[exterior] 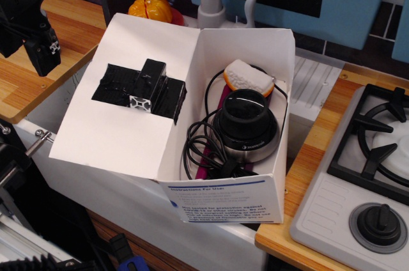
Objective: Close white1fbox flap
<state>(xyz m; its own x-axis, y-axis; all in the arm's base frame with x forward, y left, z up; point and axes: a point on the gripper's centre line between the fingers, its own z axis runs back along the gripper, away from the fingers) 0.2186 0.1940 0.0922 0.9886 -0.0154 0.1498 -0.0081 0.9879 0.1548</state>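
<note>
Gripper [43, 57] hangs far left, jaw state unclear, well apart from the flap [121, 98] lying open left of the white1fbox [220, 201].

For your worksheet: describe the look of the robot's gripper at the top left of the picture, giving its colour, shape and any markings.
The gripper is matte black and blocky, built from angular, stacked housings that narrow downward to a squared tip. Near that tip sits a small pale patch with dark dots, perhaps a fastener plate. No cables or lettering can be made out on it.

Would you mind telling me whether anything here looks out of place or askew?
The white box sits askew over the sink, flap lying wide open with a black taped block on it. Tangled cable fills the inside.
</note>
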